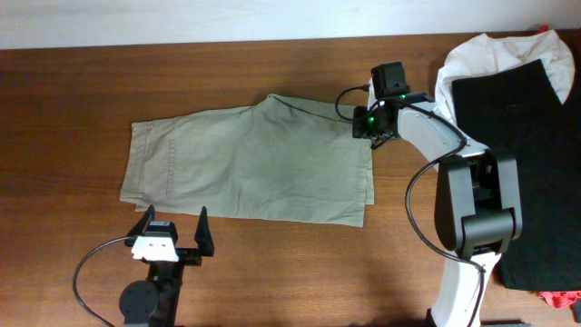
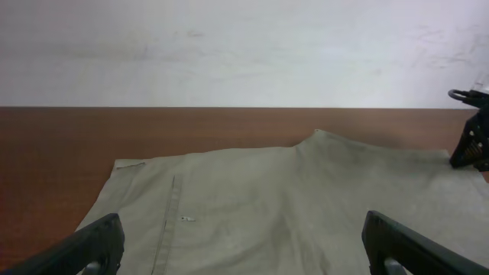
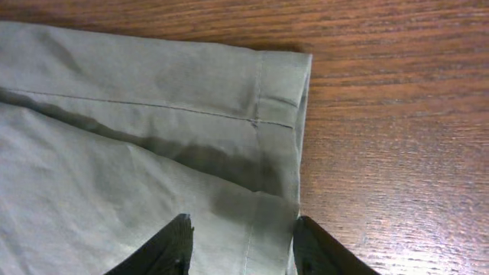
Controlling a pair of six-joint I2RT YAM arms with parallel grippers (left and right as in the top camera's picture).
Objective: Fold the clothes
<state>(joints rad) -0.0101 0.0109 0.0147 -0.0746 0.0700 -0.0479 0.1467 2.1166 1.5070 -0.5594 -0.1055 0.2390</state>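
Observation:
A pair of olive-green shorts (image 1: 254, 163) lies flat on the wooden table (image 1: 73, 100), with the leg hems at the right. My left gripper (image 1: 172, 222) is open and empty just off the shorts' front edge. In the left wrist view the shorts (image 2: 290, 198) spread between and beyond its fingers (image 2: 241, 225). My right gripper (image 1: 368, 127) is at the shorts' far right corner. In the right wrist view its fingers (image 3: 241, 225) are open, low over the hem of the shorts (image 3: 114, 153), one on each side of the hem corner. It grips nothing.
A pile of other clothes lies at the table's right end: a white cloth (image 1: 481, 54), a black garment (image 1: 526, 136) and something red (image 1: 563, 298). The right arm's base (image 1: 411, 325) stands beside it. A pale wall (image 2: 244, 46) runs behind the table.

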